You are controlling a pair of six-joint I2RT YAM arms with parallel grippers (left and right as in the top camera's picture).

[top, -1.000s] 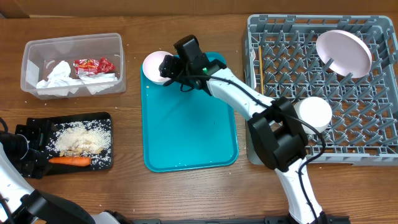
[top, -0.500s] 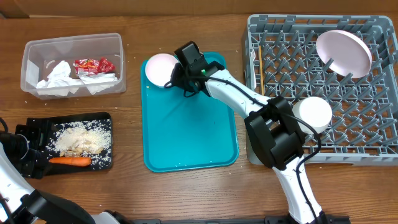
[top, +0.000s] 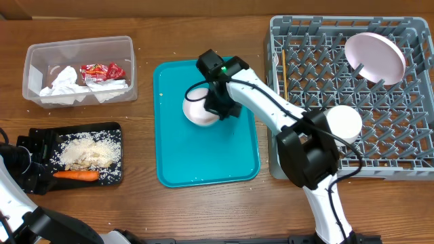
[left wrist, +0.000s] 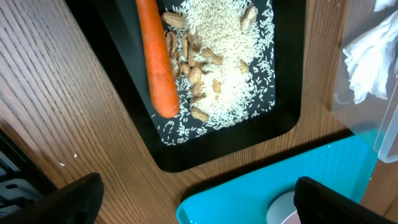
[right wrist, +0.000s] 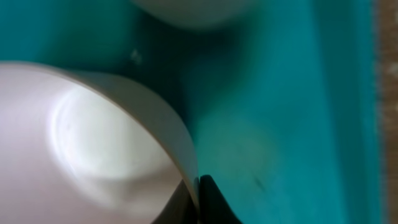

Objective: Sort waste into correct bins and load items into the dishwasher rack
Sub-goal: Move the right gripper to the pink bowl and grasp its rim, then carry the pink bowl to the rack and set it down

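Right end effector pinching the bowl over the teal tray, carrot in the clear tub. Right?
No: the carrot lies in the black tray, not the clear tub; the left wrist view shows it. The right end effector does pinch the bowl over the teal tray.

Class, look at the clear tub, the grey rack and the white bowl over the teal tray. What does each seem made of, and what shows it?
Tub: clear glossy plastic, probably; napkins show through its walls.
Rack: matt grey moulded plastic, judging by its uniform pegs.
Bowl: smooth white, faint sheen; ceramic or plastic, the look leaves it open.
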